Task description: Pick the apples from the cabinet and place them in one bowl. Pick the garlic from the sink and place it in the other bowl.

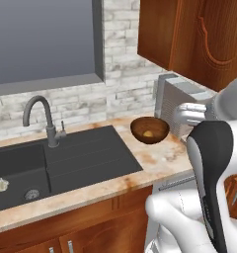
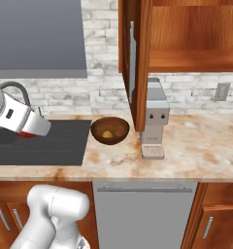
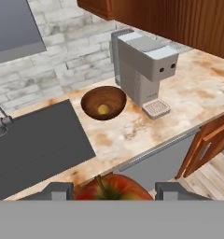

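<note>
Hand view: the gripper (image 3: 113, 190) is clamped on the red apple (image 3: 113, 189), stem up, a dark finger tip (image 3: 58, 190) on either side of it. It sits high over the counter edge (image 3: 132, 135), I judge so the fruit clears the coffee machine (image 3: 144, 67) on the way in.

The reddish-brown bowl (image 3: 103, 102) stands on the counter between the sink (image 3: 34, 140) and the machine, close beside the sink's draining part. The yellow-green apple (image 3: 102, 109) lies in its bottom (so this is the apples' bowl, still mostly empty).

Left base view: the garlic (image 1: 1, 185) lies in the sink's deep basin, near the drain (image 1: 32, 194); it is the later job.

Right base view: the cabinet (image 2: 186, 34) door stands open above the machine, its shelf bare where I can see it.

Next, I judge: carry across, lower over the bowl, release.
</note>
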{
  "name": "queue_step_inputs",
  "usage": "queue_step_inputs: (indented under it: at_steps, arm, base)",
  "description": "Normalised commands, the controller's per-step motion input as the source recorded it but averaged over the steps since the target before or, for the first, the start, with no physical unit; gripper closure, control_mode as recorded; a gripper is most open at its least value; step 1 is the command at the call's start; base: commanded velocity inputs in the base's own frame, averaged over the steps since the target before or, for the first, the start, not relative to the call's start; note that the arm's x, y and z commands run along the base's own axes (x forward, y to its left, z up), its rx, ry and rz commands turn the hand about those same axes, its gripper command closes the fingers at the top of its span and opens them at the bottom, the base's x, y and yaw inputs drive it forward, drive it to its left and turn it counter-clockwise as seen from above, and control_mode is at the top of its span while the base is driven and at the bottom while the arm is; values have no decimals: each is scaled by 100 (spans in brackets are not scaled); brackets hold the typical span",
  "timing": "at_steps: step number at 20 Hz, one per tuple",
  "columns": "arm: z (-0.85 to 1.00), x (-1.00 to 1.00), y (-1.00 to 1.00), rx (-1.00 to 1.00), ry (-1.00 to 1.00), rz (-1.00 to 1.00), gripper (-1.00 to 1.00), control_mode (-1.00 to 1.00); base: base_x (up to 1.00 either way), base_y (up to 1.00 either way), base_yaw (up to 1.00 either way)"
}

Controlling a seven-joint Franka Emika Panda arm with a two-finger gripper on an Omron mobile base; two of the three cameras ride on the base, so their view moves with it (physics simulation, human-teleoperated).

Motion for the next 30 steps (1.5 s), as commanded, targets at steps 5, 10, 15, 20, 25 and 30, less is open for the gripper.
queue_step_inputs:
  at_steps: [5,10,15,20,25,30]
  arm:
    - [0,11,0,0,0,0,100,-100]
    - [0,72,-2,0,0,1,100,-100]
    - [-13,93,-16,7,13,0,100,-100]
    - [-32,81,-8,8,10,-8,100,-100]
    - [-39,51,-1,-6,7,-13,100,-100]
    - [-33,45,-10,1,-1,0,100,-100]
  base:
    - [0,0,0]
    - [0,0,0]
    - [0,0,0]
    - [0,0,0]
    - [0,0,0]
    - [0,0,0]
